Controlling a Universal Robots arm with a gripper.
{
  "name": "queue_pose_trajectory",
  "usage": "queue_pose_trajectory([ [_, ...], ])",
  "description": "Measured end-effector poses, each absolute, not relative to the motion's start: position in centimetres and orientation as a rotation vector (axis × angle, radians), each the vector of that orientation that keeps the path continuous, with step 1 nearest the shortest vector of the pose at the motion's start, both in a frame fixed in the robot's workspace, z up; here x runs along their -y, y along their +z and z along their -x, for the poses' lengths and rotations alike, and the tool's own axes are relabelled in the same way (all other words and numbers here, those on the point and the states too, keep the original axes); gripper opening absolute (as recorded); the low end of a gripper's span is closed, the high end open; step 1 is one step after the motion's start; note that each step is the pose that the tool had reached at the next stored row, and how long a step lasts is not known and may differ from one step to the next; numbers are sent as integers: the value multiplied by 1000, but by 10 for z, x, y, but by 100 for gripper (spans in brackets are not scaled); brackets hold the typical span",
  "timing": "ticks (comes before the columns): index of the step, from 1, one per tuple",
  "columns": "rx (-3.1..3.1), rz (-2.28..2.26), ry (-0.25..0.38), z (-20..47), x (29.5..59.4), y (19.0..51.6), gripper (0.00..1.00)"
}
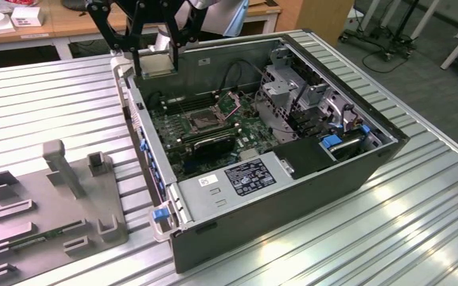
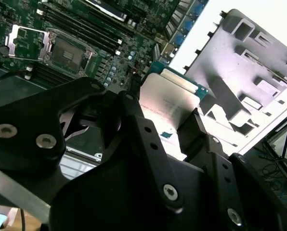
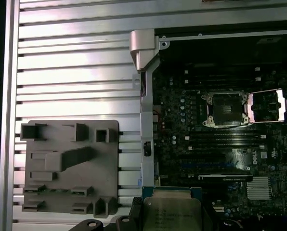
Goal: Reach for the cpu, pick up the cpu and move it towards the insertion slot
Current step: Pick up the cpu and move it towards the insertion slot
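We see the black linked-finger claw [image 1: 155, 56] closed on the cpu [image 1: 157, 64], a thin square chip with a pale silvery metal top and a green edge, held aloft above the far rim of the open dark computer case [image 1: 372, 164] that lies on the ribbed metal counter [image 1: 46, 107]. In the second wrist view the chip [image 2: 168, 101] sits gripped between the two black fingers [image 2: 138, 122], its flat face tilted toward the board. The relation that governs the transfer is this: the insertion slot [image 1: 200, 121], a square socket with a dark centre and a silver frame on the green circuit board [image 1: 181, 143], lies below the claw and toward the near side of the exterior view, well apart from the chip. In the first wrist view the socket [image 3: 225, 109] stands open, its silver retaining plate [image 3: 267, 107] folded out beside it, so we judge the seat uncovered. Around it run long black memory slots [image 3: 220, 139] and, in the exterior view, dark cables [image 1: 237, 77] arching near the socket, the likeliest obstruction. The grey plastic tray [image 1: 50, 205] rests on the counter at the exterior view's left, with a green memory stick [image 1: 50, 232] lying in it.
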State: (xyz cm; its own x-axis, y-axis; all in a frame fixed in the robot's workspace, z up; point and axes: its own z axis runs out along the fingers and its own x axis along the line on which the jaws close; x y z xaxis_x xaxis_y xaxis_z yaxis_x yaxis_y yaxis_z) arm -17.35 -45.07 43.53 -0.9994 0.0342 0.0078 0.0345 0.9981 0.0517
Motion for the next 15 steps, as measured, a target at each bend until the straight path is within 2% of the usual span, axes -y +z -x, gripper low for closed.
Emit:
queue_pose_trajectory([
  [15, 3133, 54, -81, 155, 451, 429, 55],
])
